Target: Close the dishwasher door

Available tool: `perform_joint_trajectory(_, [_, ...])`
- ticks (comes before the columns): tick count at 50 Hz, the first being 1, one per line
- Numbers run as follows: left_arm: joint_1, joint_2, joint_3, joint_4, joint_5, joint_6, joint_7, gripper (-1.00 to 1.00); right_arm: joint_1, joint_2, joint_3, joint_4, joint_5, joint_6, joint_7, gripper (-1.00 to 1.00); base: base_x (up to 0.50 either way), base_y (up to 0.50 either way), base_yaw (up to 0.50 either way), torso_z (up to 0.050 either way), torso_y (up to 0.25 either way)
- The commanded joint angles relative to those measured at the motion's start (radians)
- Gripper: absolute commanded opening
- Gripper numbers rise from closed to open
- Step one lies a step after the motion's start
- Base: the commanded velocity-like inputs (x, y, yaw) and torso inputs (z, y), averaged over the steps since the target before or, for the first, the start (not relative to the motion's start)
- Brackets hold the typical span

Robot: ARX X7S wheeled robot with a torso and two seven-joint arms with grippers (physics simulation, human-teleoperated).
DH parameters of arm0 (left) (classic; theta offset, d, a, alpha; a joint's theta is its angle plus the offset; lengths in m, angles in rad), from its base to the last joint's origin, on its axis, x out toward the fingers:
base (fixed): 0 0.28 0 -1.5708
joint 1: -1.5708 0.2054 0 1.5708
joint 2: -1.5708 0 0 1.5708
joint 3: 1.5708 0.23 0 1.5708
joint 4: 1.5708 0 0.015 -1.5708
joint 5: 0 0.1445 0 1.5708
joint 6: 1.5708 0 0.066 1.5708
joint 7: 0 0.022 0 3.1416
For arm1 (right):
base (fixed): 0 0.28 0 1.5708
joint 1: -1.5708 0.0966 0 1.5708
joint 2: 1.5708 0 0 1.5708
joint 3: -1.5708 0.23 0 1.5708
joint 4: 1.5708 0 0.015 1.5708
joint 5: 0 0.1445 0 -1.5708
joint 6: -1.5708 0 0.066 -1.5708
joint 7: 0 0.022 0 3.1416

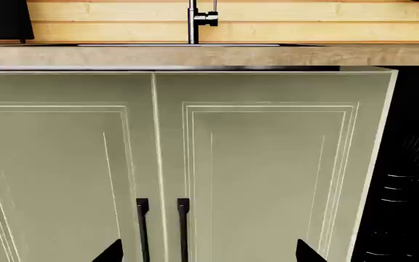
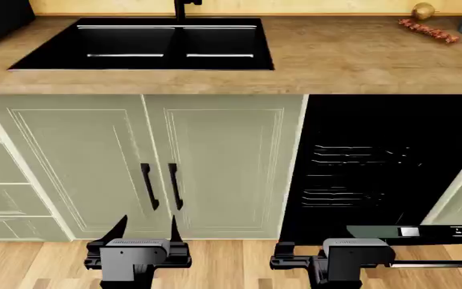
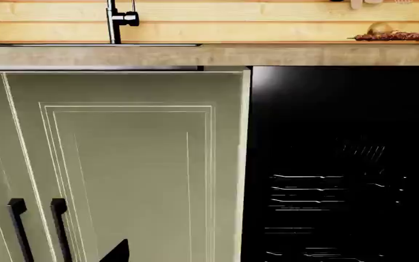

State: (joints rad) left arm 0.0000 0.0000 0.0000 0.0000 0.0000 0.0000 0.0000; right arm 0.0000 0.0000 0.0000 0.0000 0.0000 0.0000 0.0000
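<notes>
Left claw (image 2: 147,232) open and empty, low before the green cabinet doors (image 2: 215,162), right claw (image 2: 295,262) empty, its opening unclear, near the dishwasher door (image 2: 423,232), which lay folded down at right, long axis left-right, handle edge nearest, dark dishwasher cavity (image 2: 375,162) open beyond, under the counter (image 2: 335,66)

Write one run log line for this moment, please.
dishwasher door: open, lowered | left gripper: open, empty | right gripper: near door, state unclear | door not closed

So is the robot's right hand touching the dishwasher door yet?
Cannot tell. In the head view the right hand sits just left of the open dishwasher door near the floor; they overlap there, so no gap or contact shows plainly. Wrist views don't show it.
</notes>
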Motion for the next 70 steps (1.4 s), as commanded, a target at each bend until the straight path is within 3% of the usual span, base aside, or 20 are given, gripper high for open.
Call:
perform_joint_trajectory(1, [0.001,-0.016,0.018,0.004,-0.015,-0.002,-0.018,1.00,0.001,0.016,-0.021,0.003,0.014,-0.002,0.019,1.00,0.00,0.00,0.00,-0.050,0.000])
perform_joint_trajectory(70, [0.001,-0.119,0.145,0.015,-0.093,0.029,-0.139,1.00,0.006,0.119,-0.151,0.002,0.102,0.005,0.118,1.00,0.00,0.00,0.00,-0.050,0.002])
